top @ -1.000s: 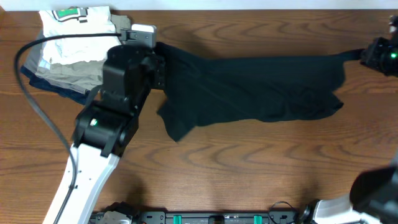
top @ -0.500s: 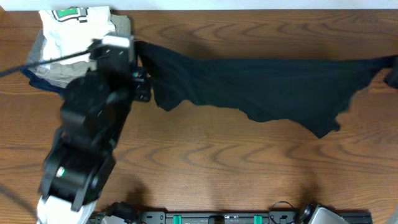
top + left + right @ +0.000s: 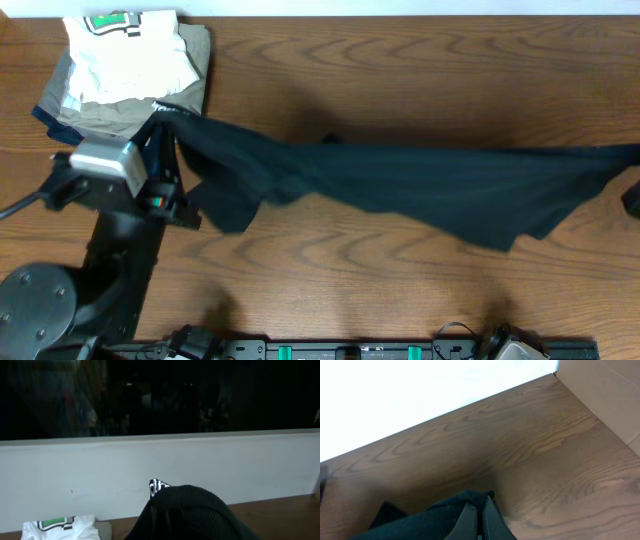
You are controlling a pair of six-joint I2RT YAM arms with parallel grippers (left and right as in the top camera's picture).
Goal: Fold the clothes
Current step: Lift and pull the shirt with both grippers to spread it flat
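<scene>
One black garment stretches from near the left edge of the table to its right edge. Three folded garments lie in one stack at the far left corner: one white garment, one khaki garment and one navy garment. That makes four garments in all. There are two grippers: the left gripper near the left edge and the right gripper by the right edge. One cable crosses the left edge.

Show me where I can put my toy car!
Two bare strips of table: the near one, in front of the pants and right of the left arm; the far one, behind the pants, right of the folded pile. The left far corner is crowded.
</scene>
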